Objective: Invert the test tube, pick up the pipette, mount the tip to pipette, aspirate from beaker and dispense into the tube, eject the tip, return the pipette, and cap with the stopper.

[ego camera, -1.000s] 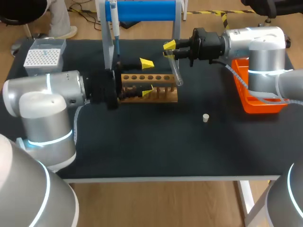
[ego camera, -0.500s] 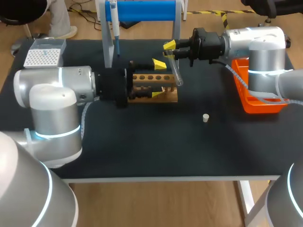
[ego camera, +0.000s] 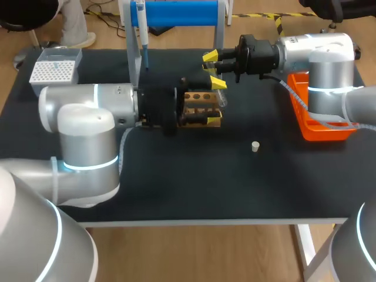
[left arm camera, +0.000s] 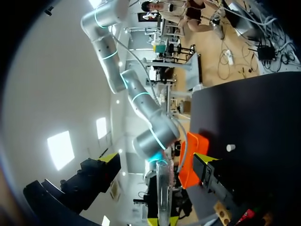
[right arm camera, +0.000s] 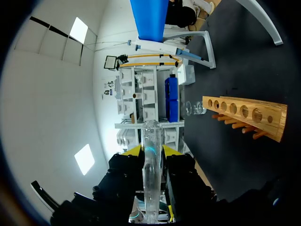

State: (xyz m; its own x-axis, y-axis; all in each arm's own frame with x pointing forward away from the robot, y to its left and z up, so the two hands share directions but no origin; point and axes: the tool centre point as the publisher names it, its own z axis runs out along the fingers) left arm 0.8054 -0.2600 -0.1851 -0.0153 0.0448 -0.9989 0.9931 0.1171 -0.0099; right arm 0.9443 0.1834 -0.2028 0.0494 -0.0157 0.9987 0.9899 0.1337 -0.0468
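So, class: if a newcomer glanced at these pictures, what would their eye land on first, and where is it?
Probably the clear glass test tube, clamped in the right gripper by the right end of the wooden tube rack mid-table, with the left gripper standing open on either side of it. Next come the bright orange plastic tray at the black table's right edge and the small white stopper lying alone in front of the rack.

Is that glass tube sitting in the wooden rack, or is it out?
Out. The right gripper is shut on the tube, holding it apart from the rack.
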